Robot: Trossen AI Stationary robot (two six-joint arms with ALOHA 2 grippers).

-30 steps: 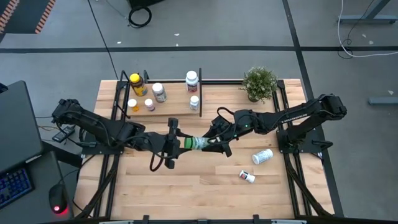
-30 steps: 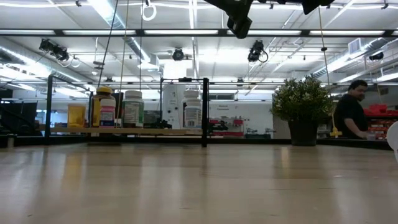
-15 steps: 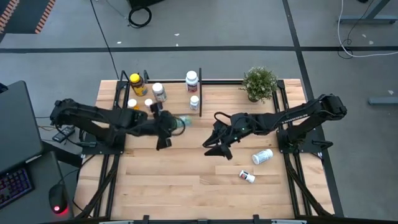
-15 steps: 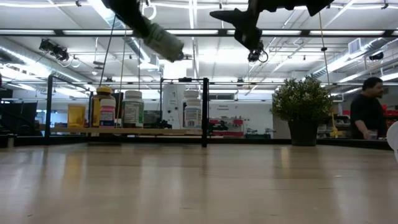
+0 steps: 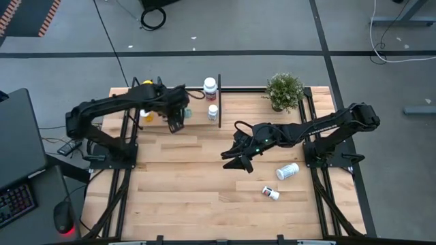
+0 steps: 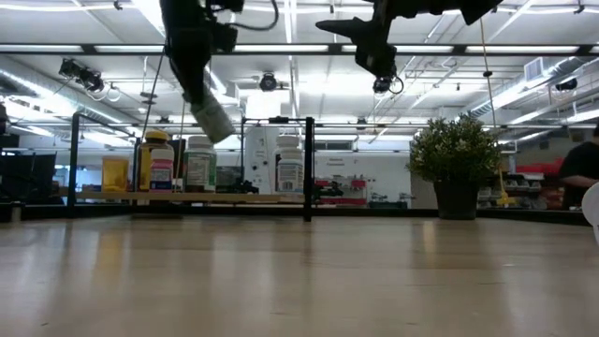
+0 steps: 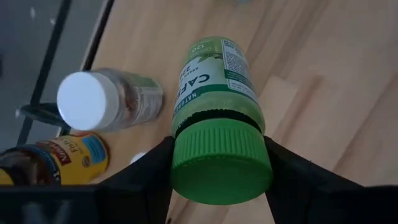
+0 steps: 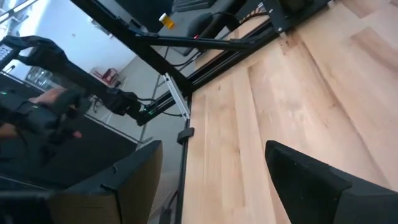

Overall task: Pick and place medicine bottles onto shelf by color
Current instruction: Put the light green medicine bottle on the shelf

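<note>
A green medicine bottle [image 7: 214,81] with a green cap hangs over the middle of the shelf [image 5: 194,124], with my left gripper [image 5: 180,117] shut on it. In the low view the bottle [image 6: 214,120] slants down below that gripper [image 6: 197,86], above the standing bottles. Several bottles stand on the shelf, among them a white-capped one [image 7: 93,102] and a yellow-labelled one [image 7: 56,158]. Two white bottles [image 5: 287,171] [image 5: 271,193] lie on their sides on the table at the right. My right gripper [image 5: 235,158] hovers open over the table's middle, holding nothing. My left gripper pinches the green bottle at its cap end [image 7: 186,171], one finger [image 7: 146,186] on each side of the cap. The fingers come from above, slanting down. The bottle hangs below them, base down and tilted, clear of the shelf and of the bottles on it.
A small potted plant [image 5: 285,90] stands at the far right of the table, beside the shelf's end. Black upright posts [image 6: 309,168] frame the shelf. Bare planks lie between the shelf and the near edge. A person [image 6: 582,173] shows in the room beyond.
My left gripper has carried the green bottle from the table's middle, beside my right gripper, toward the far left and over the shelf. It has tipped from nearly level to pointing down, so the bottle now hangs base down. My right gripper has stayed in place.
</note>
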